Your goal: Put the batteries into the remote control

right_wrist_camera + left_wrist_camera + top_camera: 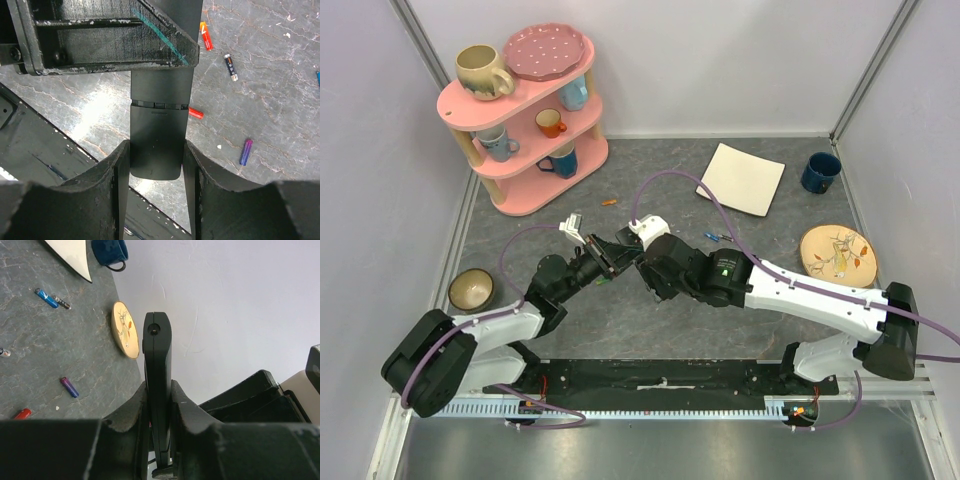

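Right wrist view: remote (159, 135) held off tabletop (270, 100), both tools clamped on it: right tool (157, 150) at one end, left tool (159, 405) further along. Cover seam looks closed. Batteries (245, 152) lie loose on tabletop; seemingly none loaded, cover-opening and loading left.

Your left arm (490, 335) and right arm (810, 295) have glossy white links between bulky black joints. A purple cable (665, 175) loops along each, and a small green light (723, 268) glows on the right one. The left gripper (158, 390) and right gripper (156, 150) have thick matte-black fingers (100, 190), scuffed and flecked white, and a teal streak (155, 35) marks the left one's frame.
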{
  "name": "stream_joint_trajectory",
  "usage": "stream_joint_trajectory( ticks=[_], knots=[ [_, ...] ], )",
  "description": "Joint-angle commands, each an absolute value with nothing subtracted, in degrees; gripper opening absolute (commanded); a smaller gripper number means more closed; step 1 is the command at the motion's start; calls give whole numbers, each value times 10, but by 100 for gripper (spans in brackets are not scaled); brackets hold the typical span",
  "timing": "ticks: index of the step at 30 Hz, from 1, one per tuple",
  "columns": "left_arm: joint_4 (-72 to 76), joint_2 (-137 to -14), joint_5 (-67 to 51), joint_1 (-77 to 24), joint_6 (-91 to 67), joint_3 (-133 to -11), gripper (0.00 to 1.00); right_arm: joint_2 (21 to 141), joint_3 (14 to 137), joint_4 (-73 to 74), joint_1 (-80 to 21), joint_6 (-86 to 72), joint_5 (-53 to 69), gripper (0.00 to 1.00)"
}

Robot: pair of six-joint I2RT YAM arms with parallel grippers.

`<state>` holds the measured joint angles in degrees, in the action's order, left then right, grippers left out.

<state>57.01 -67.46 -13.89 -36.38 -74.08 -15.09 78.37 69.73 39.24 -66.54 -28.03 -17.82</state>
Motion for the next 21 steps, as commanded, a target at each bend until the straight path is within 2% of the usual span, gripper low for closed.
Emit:
stream_joint_trajectory(
  ticks=[1, 21],
  knots=[
    [563, -658, -114, -359, -698, -152, 2, 757, 697, 390, -667, -280, -170, 48],
    [561, -660, -108, -352, -700, -149, 2, 718, 682, 388, -667, -291, -154, 49]
  ],
)
